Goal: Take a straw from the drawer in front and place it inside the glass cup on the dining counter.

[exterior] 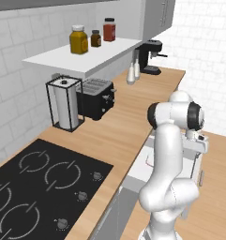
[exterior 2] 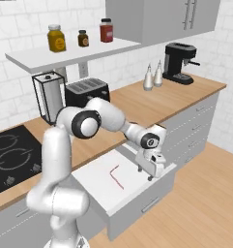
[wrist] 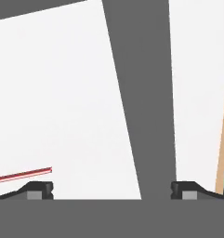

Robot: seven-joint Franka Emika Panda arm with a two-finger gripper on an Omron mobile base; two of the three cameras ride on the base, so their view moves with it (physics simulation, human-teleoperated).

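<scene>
From the right base view I have the pincer [exterior 2: 152, 173] hanging over the open drawer [exterior 2: 137, 193], near its right-hand wall, fingers pointing down at the white floor of the box; the straw [exterior 2: 116, 177] lies flat on that floor, off to the pincer's left, apart from it and touching nothing but the drawer bottom; its bent end sits at the far, upper part of the stick, the long leg running toward the drawer's front panel. In the hand view the two finger tips stand well apart at the bottom edge, so I read the pincer [wrist: 111, 190] as spread wide with nothing between the tips; the straw [wrist: 21, 176] shows as a thin red line just above the left finger tip [wrist: 39, 189], close to it but outside the gap, running off the left edge; a broad grey band, the drawer wall as far as I can tell, crosses between the tips, and a strip of wood colour lies beyond the right tip. From the left base view the arm hides most of the drawer [exterior: 142, 164]; I see just a corner of its white inside beside the wooden tabletop [exterior: 128, 117]. On that tabletop, well behind the pincer, stand a black toaster [exterior 2: 86, 92], a paper towel holder [exterior 2: 48, 97] and a coffee machine [exterior 2: 178, 63]; the black hob [exterior 2: 11, 155] lies far to the pincer's left.
</scene>
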